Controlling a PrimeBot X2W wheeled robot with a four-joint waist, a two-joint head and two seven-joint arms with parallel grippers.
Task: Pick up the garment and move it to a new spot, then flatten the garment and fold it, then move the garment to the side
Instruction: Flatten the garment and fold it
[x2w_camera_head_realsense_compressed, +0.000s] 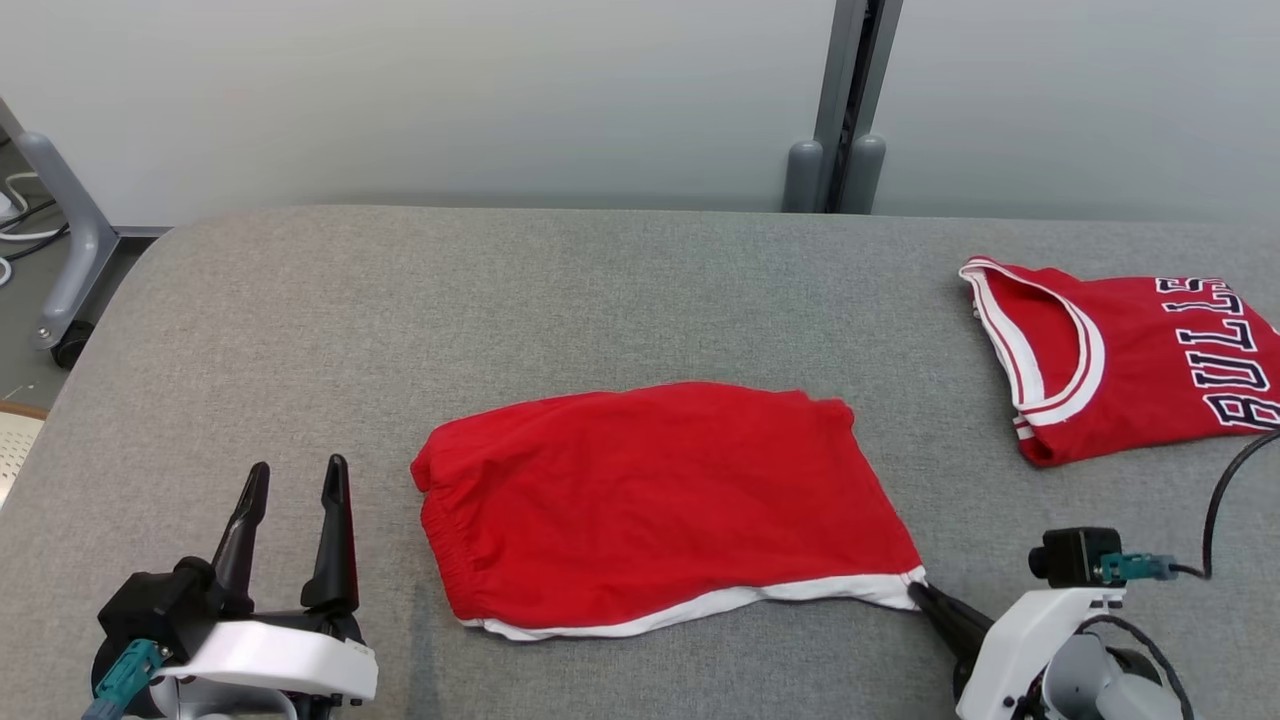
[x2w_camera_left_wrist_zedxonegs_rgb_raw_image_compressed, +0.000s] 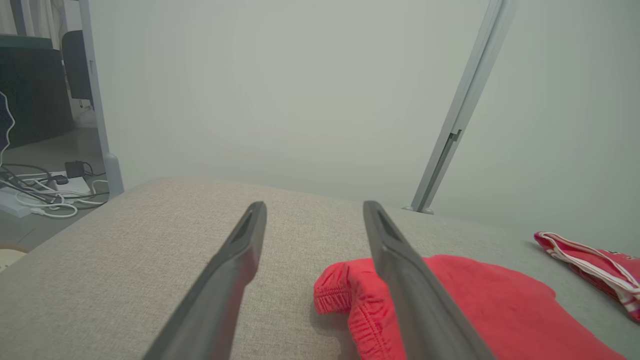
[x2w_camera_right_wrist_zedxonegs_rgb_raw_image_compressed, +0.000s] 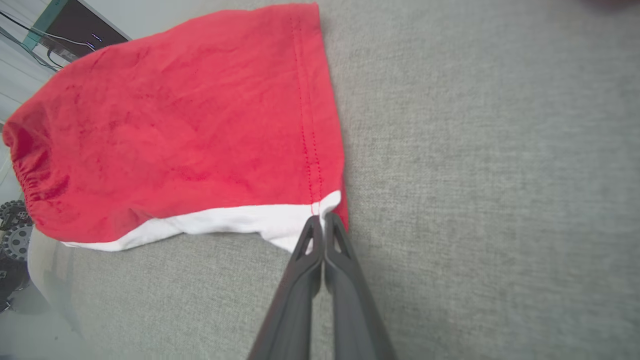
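Red shorts (x2w_camera_head_realsense_compressed: 660, 500) flat on the tabletop (x2w_camera_head_realsense_compressed: 600, 290).
Right hand (x2w_camera_head_realsense_compressed: 916, 590) pinches their white-trimmed corner; left hand (x2w_camera_head_realsense_compressed: 297, 468) (just beside them) spread, empty.

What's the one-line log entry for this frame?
right gripper: shut on shorts corner | left gripper: open, empty | jersey: apart, far right

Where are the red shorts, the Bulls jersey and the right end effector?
red shorts (x2w_camera_head_realsense_compressed: 660, 500): head view, middle of fabric
Bulls jersey (x2w_camera_head_realsense_compressed: 1145, 385): head view, red chest area
right end effector (x2w_camera_right_wrist_zedxonegs_rgb_raw_image_compressed: 323, 221): right wrist view, between fingertips
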